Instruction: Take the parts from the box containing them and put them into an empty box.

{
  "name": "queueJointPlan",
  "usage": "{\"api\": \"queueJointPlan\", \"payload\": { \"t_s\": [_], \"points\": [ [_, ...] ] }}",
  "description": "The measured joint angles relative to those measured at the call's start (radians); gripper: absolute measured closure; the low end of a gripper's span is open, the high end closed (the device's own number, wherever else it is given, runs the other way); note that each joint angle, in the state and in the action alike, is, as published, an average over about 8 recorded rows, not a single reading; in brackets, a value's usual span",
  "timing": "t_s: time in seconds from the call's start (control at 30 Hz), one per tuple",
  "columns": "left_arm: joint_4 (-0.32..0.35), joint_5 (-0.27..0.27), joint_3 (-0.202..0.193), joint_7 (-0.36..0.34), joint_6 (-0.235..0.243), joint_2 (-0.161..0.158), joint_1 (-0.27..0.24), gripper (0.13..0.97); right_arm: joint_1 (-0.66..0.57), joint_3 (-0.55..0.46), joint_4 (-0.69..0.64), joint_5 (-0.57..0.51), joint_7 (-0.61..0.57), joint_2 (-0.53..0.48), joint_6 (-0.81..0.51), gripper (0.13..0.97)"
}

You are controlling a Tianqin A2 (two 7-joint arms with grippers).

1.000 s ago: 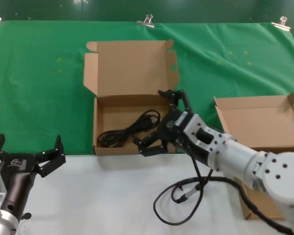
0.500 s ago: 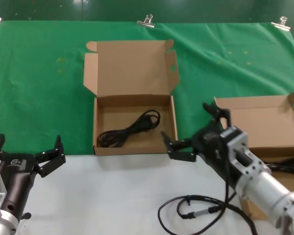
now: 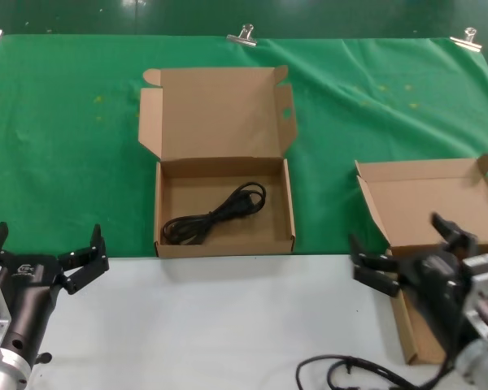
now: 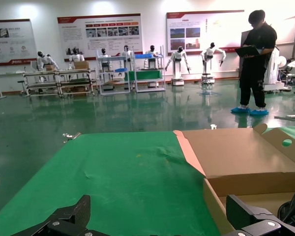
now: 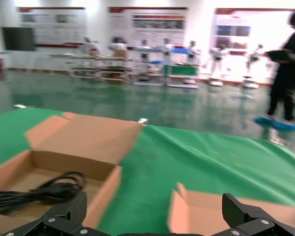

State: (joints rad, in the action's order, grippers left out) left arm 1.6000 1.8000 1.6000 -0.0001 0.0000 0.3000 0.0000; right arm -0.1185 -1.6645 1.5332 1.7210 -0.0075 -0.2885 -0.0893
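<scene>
We see the right gripper hanging with its fingers spread and nothing between them, well above the far-left corner of the box on the right, whose lid stands open. The left gripper is parked at the near left edge of the white counter, its fingers likewise spread and empty. One black power cord lies in a loose loop inside the middle box, which sits on the green cloth with its lid folded back. In the right wrist view, the cord rests on that box's floor.
</scene>
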Motion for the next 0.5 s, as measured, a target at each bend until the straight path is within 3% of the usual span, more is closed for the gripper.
{"api": "queueJointPlan", "payload": {
  "t_s": [0.2, 0.5],
  "points": [
    [0.0, 0.0, 0.0, 0.0, 0.0, 0.0, 0.0, 0.132, 0.067, 0.036, 0.038, 0.045, 0.004, -0.006, 0.051, 0.129],
    [0.0, 0.0, 0.0, 0.0, 0.0, 0.0, 0.0, 0.132, 0.075, 0.041, 0.043, 0.05, 0.005, -0.007, 0.057, 0.129]
  ]
}}
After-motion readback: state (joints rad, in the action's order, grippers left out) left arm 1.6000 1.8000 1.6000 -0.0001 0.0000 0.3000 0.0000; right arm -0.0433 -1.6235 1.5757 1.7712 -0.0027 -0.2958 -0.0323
